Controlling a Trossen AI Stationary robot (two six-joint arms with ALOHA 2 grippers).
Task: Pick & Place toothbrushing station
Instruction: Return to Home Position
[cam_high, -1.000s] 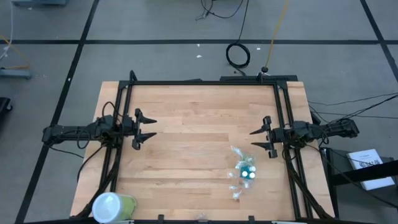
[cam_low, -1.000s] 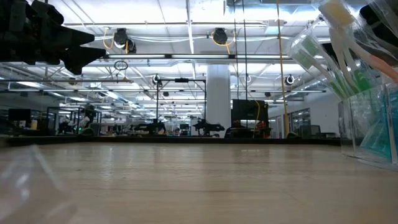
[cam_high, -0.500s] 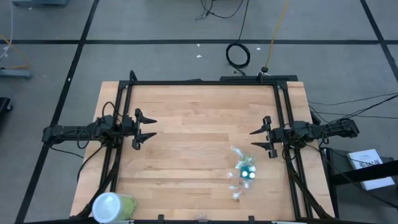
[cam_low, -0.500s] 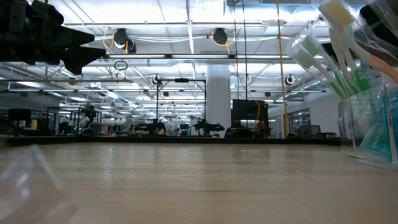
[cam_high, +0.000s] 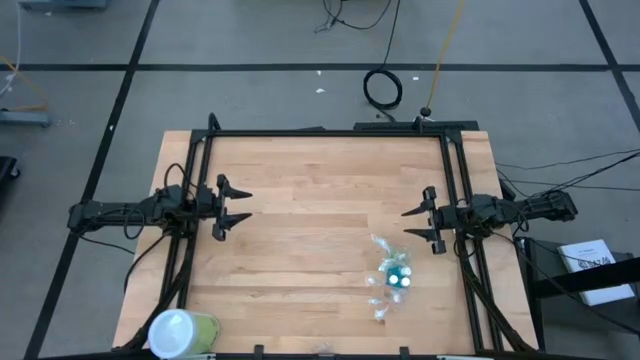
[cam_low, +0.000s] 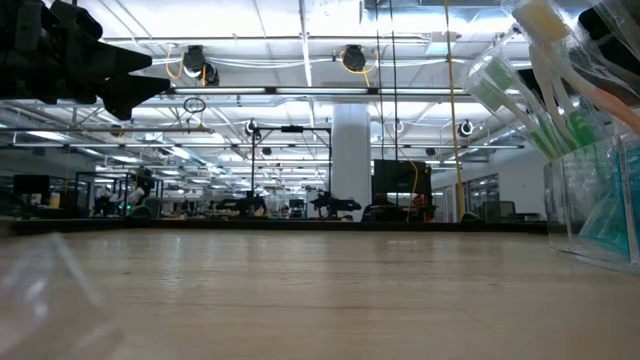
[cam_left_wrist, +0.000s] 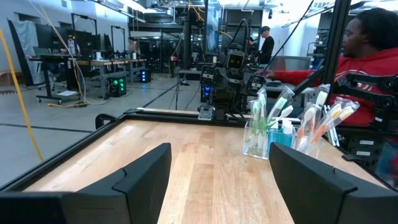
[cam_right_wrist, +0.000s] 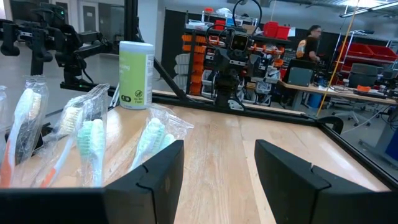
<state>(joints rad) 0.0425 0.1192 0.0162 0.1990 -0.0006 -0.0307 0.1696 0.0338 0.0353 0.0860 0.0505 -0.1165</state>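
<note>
At the front-left corner of the desk (cam_high: 320, 170) a yellow-green container (cam_high: 180, 332) is seen; it is taken to be no part of the job. By the left edge the left gripper (cam_high: 243, 206) is held above the wood, its jaws spread wide with nothing between them. Right of centre, toward the front edge, the clear holder (cam_high: 392, 280) is found, with white, green and orange toothbrushes (cam_left_wrist: 273, 112) leaning in it and teal tubes (cam_high: 400, 280) among them. By the right edge the right gripper (cam_high: 408, 223) is likewise parted and empty, near the holder but apart from it. No loose brush is seen on the desk, so the placing is judged done, with only the parking of the arms left, if anything.
</note>
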